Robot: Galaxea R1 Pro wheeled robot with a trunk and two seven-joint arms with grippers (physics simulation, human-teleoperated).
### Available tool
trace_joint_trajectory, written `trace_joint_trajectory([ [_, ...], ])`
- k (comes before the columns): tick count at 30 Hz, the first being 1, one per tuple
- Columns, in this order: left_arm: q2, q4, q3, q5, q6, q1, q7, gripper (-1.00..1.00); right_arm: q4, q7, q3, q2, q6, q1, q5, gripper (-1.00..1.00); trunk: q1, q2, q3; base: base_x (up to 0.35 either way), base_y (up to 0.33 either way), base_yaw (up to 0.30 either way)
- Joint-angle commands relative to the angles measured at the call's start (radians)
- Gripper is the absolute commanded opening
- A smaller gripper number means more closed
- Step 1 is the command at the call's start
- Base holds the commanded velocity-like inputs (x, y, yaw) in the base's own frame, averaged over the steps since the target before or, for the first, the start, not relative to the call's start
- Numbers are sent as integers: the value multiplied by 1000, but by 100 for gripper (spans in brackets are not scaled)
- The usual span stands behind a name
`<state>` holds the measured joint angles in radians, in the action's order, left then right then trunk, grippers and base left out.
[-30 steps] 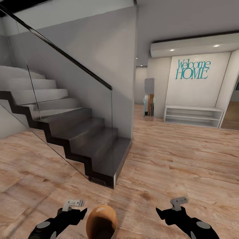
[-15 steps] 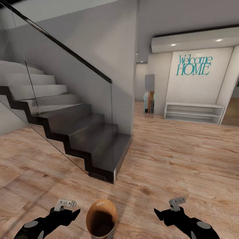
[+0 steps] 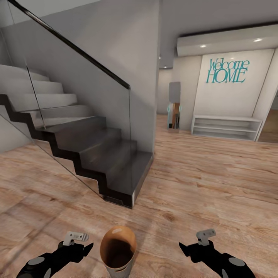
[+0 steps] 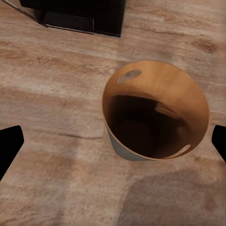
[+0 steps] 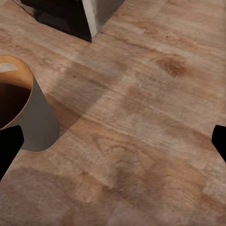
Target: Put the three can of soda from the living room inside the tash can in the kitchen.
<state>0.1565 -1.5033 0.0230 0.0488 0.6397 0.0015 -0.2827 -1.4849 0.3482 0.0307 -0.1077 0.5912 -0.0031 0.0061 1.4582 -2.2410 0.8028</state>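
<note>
Tash can (image 3: 117,253) unmoved, left claw (image 3: 85,247) retracted.

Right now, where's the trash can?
In the head view the trash can stands on the wood floor low in the middle, between the left hand and the right hand, just short of the foot of the staircase.

place: a home, looks like the entry hall
stairs: dark staircase (image 3: 96,150) with glass railing (image 3: 77,116), left of frame
wall: teal "Welcome HOME" lettering (image 3: 227,70), upper right
storage: low white shelf (image 3: 226,127) under it
floor: light wood planks (image 3: 200,185)
</note>
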Motion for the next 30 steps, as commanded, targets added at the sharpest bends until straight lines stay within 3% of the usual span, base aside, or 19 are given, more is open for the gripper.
trace_joint_trajectory([
  [1,0,0,0,0,0,0,0,100,0,0,0,0,0,0,0,100,0,0,2,0,0,0],
  [30,3,-1,0,0,0,0,-3,100,-2,1,-4,-1,0,0,2,100,0,0,49,0,0,0],
])
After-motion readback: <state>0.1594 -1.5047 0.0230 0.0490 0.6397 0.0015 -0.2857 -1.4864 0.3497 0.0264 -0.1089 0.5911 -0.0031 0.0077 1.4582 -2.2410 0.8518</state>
